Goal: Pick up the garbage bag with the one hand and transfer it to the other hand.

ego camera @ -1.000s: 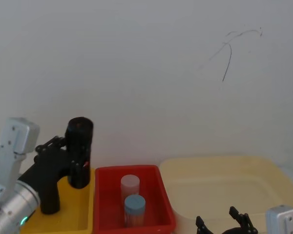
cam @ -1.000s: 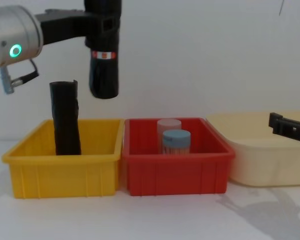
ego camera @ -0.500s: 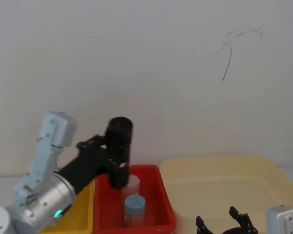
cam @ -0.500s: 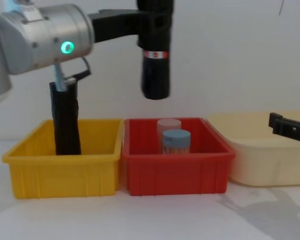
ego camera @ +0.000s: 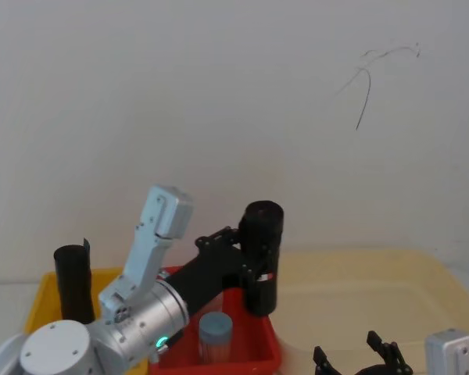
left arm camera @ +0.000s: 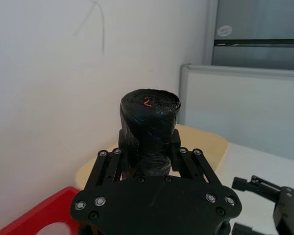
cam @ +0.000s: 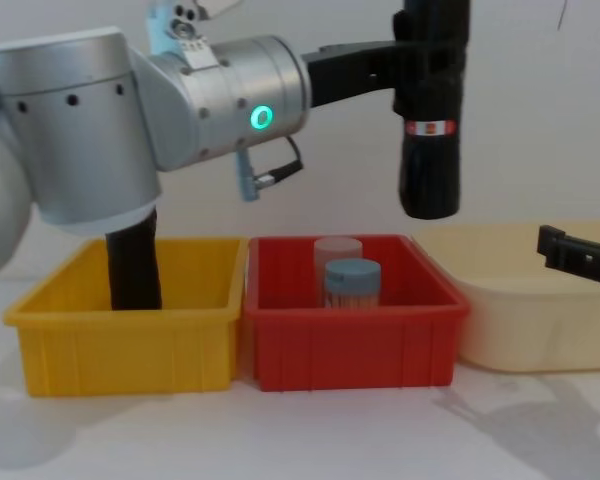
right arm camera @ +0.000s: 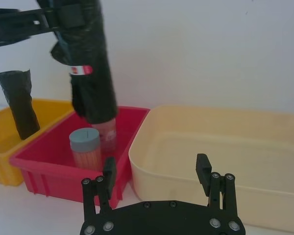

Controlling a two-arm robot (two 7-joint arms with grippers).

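Chest view: garbage bag (cam: 430, 170) held aloft in my left jaws; right jaws wide, empty; handover pending.

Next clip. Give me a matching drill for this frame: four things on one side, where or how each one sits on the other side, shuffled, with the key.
Things
1. garbage bag
2. plain black roll
3. blue-lidded container
4. right gripper

Places or states
A. standing in the red bin
B. open, low in front of the cream tub
C. clamped in the left gripper, up in the air
D. standing in the yellow bin

Pairs: 1-C, 2-D, 3-A, 4-B
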